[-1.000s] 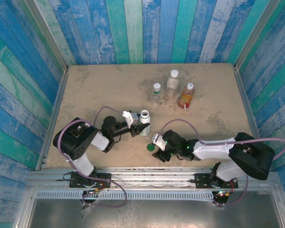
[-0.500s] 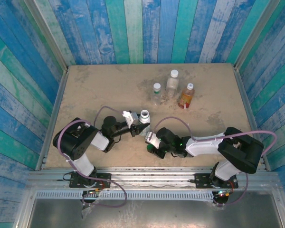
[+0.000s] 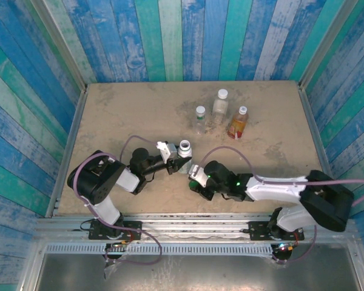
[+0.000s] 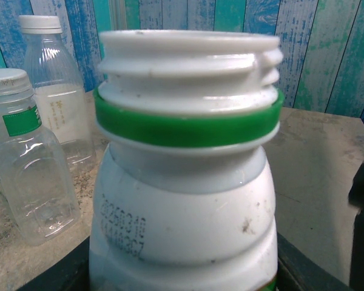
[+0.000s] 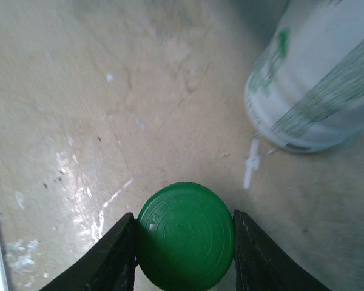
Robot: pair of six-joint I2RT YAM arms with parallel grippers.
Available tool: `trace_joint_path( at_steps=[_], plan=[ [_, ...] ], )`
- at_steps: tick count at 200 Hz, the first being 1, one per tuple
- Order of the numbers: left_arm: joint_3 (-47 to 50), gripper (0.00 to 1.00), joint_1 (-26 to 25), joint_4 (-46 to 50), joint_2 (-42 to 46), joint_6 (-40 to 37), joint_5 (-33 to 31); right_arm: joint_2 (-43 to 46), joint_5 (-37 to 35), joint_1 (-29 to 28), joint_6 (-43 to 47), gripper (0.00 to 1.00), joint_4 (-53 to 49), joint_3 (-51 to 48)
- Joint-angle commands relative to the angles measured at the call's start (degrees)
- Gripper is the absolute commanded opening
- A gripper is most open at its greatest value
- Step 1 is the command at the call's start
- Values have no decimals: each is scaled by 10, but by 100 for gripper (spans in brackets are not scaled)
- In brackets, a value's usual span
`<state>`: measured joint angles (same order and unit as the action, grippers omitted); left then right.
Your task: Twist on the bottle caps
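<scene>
Grips the white bottle with the left end effector, dark fingers closed on the upper body at both flanks. Held with the neck uppermost and open: bare white screw thread at the top, green ring just beneath it, printed code on the shoulder.

Grips the dark green cap with the right end effector, one finger pressed against each side of the ribbed rim. Cap centred between the fingers, flat face toward the wrist camera, low over the sandy worktop. Cannot tell whether resting on the worktop or just clear of it.

Ahead of the right end effector and to its right: the base of the white bottle, with green print on the label, near the cap but apart from it. In the top view, right end effector just beside the left one, on the side nearer the arm bases.

Beyond the left end effector, well apart toward the far wall: three more bottles standing upright, each with a white cap fitted. Small clear bottle with green label at the left, taller clear bottle farthest back, amber bottle at the right.
</scene>
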<state>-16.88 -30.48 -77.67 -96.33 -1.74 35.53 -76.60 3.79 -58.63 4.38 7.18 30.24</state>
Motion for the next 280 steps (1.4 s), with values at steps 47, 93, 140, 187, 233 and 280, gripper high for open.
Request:
trace_joint_path(
  at_steps=[47, 93, 140, 187, 233, 280],
  plan=[
    [-3, 52, -2, 30, 18, -12, 0, 126, -38, 9, 41, 37, -168, 121],
    [-4, 52, -2, 38, 16, -16, 1, 87, -10, 53, 102, 38, -206, 226],
    [-2, 52, -4, 57, 26, -29, -2, 26, 39, 95, 103, 38, -225, 294],
    [-7, 52, -5, 59, 16, -33, 0, -32, 72, 110, 89, 39, -274, 347],
    [-7, 52, -5, 58, 12, -34, -1, -50, 74, 116, 71, 40, -286, 355],
    [-6, 51, -5, 56, 12, -32, 1, -57, 51, 125, 53, 43, -297, 359]
  ],
)
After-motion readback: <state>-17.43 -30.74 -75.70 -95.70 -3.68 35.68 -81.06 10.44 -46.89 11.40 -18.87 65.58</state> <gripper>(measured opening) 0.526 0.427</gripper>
